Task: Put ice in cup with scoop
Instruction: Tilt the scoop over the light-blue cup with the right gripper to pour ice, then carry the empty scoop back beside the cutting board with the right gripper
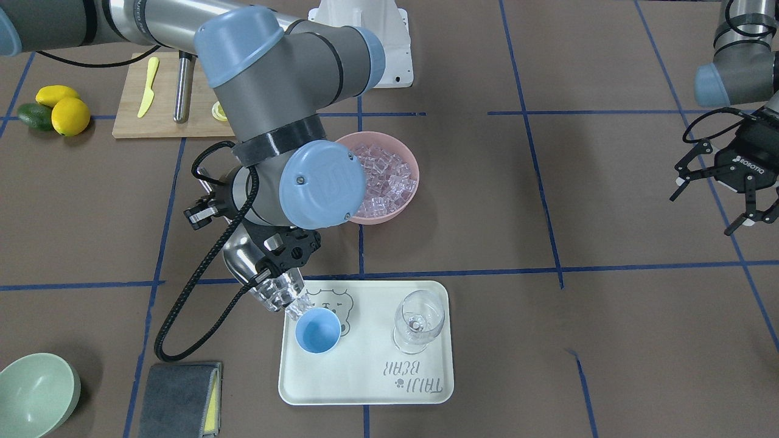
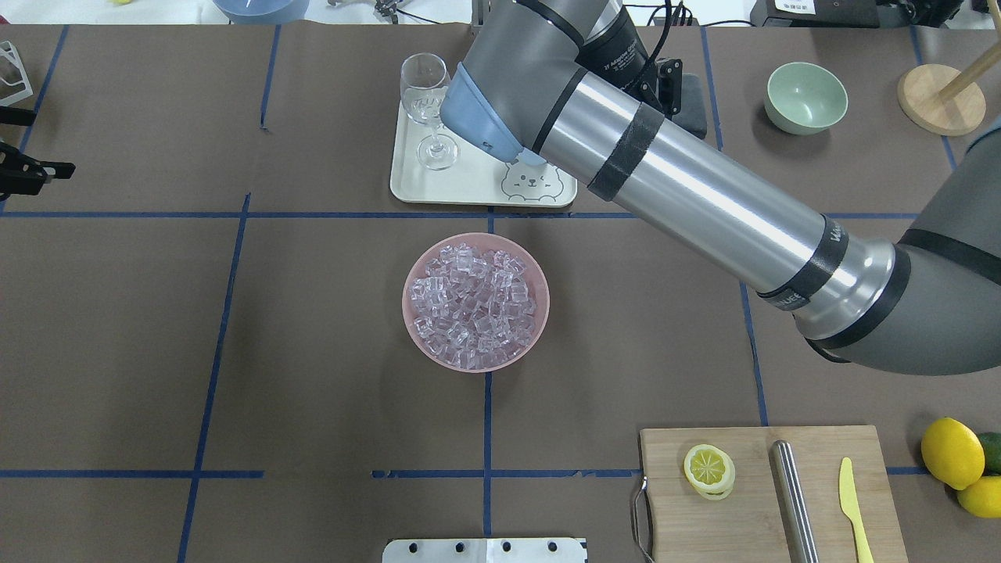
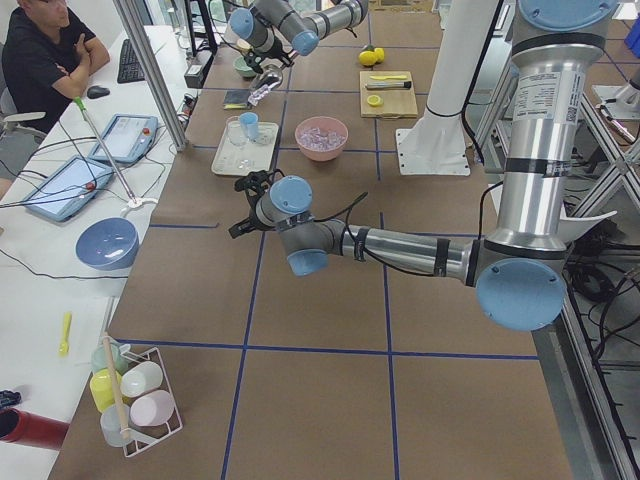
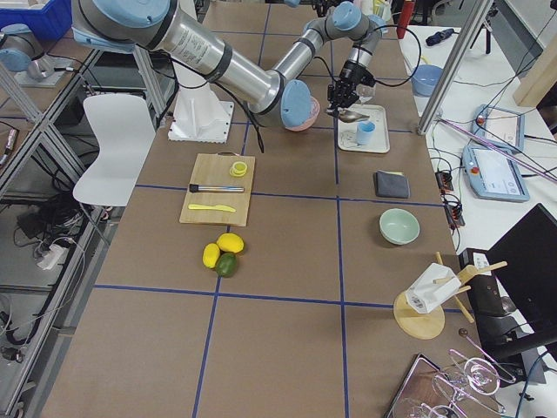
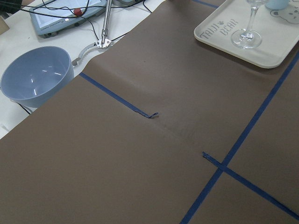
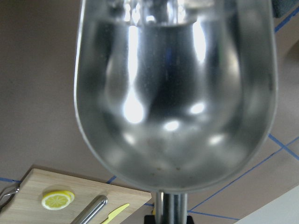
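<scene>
Light-blue plastic cup (image 1: 317, 330) stands empty on a cream tray (image 1: 365, 380), nearest the front camera. Just above its rim the steel scoop (image 1: 240, 258) tilts mouth-down, with clear ice (image 1: 277, 292) crowding its lip. The right gripper (image 1: 283, 252) pinches the scoop's thin handle, the sensible hold. The cubes look hard, light and slippery, likely to slide out together. Behind, a pink bowl (image 1: 409, 159) holds more ice. Far aside, the left gripper (image 1: 706, 207) hangs spread, holding nothing.

Brown table (image 2: 313, 352) bears tray (image 2: 469, 190), pink bowl (image 2: 475, 366), cutting board (image 2: 751, 512).
</scene>
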